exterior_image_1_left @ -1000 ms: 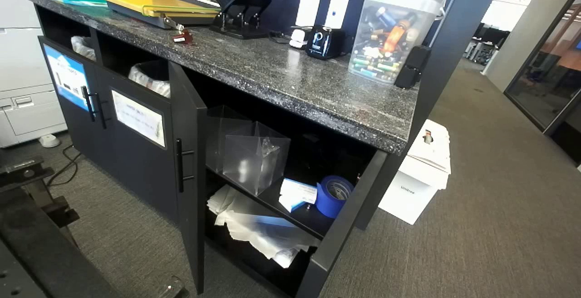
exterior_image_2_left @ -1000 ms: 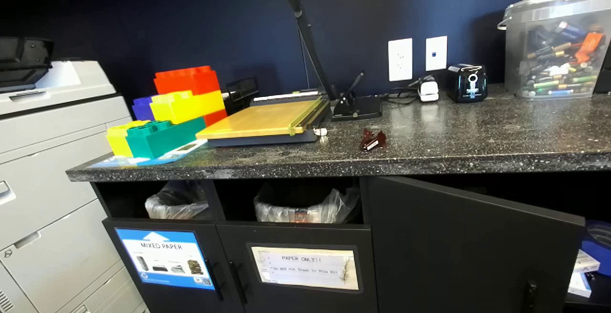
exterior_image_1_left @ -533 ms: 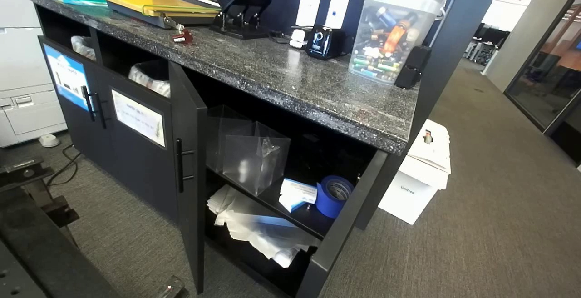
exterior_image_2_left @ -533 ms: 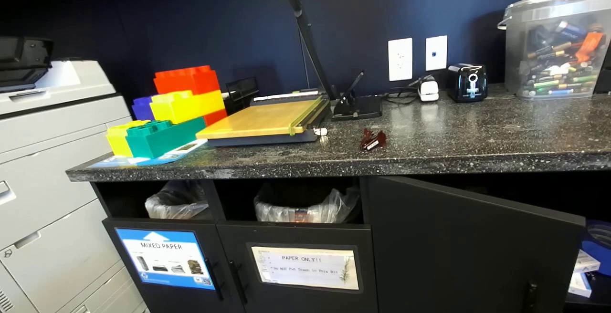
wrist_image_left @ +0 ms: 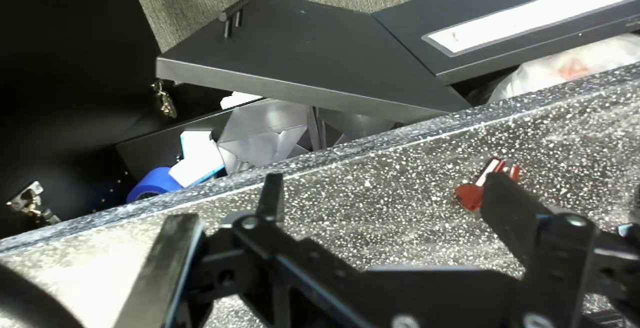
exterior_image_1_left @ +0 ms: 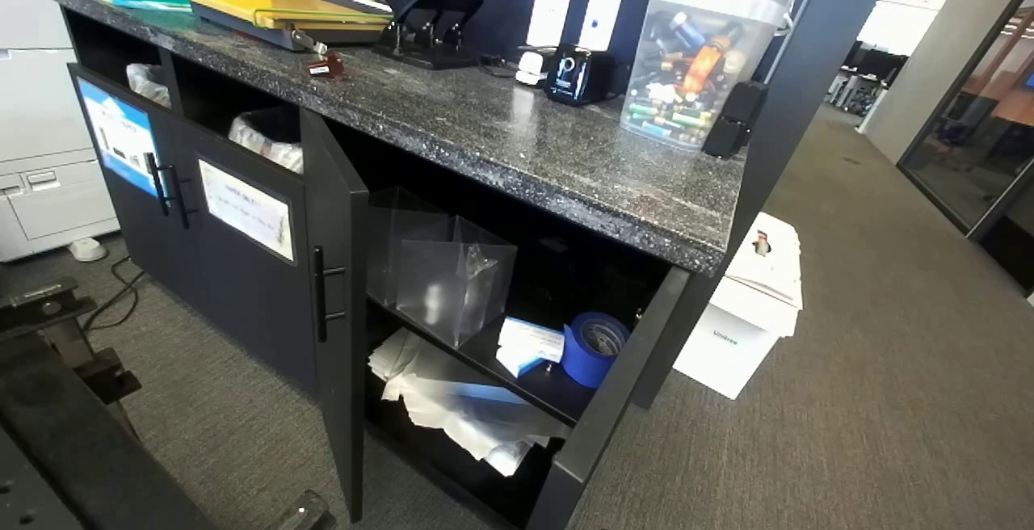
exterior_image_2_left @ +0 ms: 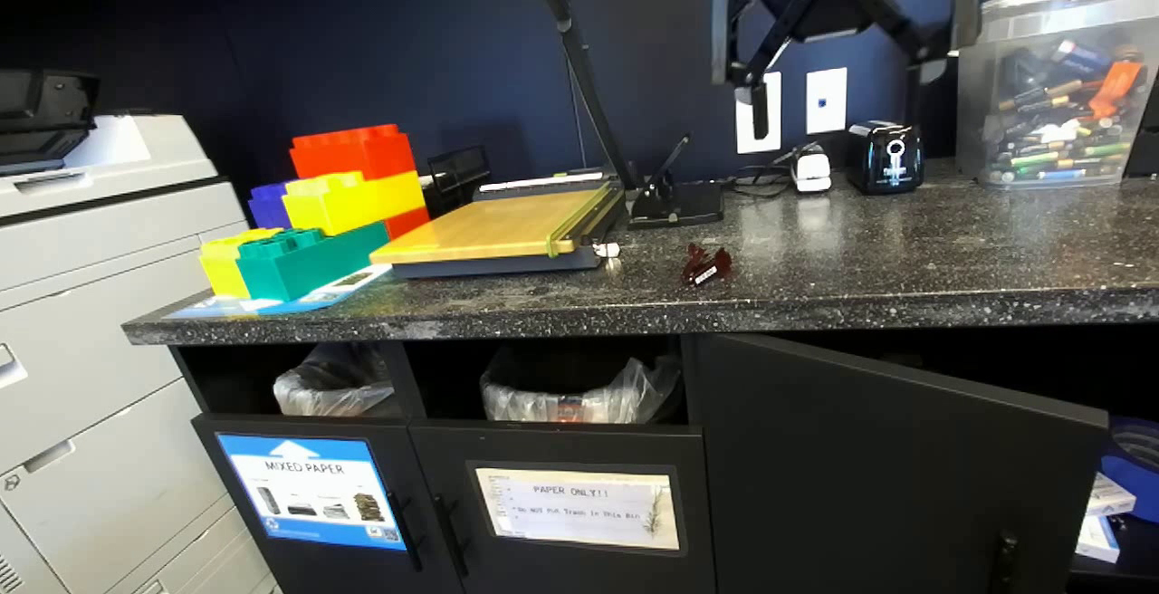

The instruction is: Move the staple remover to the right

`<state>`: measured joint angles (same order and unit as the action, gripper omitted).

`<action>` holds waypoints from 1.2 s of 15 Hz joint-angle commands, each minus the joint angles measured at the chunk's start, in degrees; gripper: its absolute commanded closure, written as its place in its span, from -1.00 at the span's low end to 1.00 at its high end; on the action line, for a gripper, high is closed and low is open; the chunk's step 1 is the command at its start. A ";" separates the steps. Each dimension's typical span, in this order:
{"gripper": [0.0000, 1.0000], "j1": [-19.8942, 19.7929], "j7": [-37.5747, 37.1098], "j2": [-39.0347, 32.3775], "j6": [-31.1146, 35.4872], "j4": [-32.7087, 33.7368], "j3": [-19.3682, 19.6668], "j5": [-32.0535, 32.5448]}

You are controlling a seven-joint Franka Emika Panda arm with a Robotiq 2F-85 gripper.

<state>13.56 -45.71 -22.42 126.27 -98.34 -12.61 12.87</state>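
The staple remover is small and dark red with a white label. It lies on the speckled dark counter near the front edge, in both exterior views (exterior_image_1_left: 325, 67) (exterior_image_2_left: 707, 266). In the wrist view the staple remover (wrist_image_left: 470, 196) is partly hidden behind my right-hand finger. My gripper (exterior_image_2_left: 838, 112) is open and empty, with its fingers pointing down. It is high above the counter, to the right of the staple remover in that exterior view, and apart from it. In the wrist view the gripper's (wrist_image_left: 386, 188) fingers are wide apart with bare counter between them. The gripper is out of the remaining exterior view.
A yellow paper cutter (exterior_image_2_left: 498, 225) lies left of the staple remover, with a black hole punch (exterior_image_2_left: 679, 203) behind. A black sharpener (exterior_image_2_left: 886, 158) and a clear bucket of markers (exterior_image_1_left: 703, 53) stand further right. A cabinet door (exterior_image_1_left: 335, 312) stands open below the counter edge.
My gripper has come down into an exterior view from the top, open, where only a small piece showed at the top edge half a second ago. The staple remover has not moved.
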 commanded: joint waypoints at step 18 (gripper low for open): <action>-1.00 20.12 -10.42 -50.56 -4.89 61.82 18.87 2.90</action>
<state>32.54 -54.45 -66.31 124.99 -47.84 3.91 14.49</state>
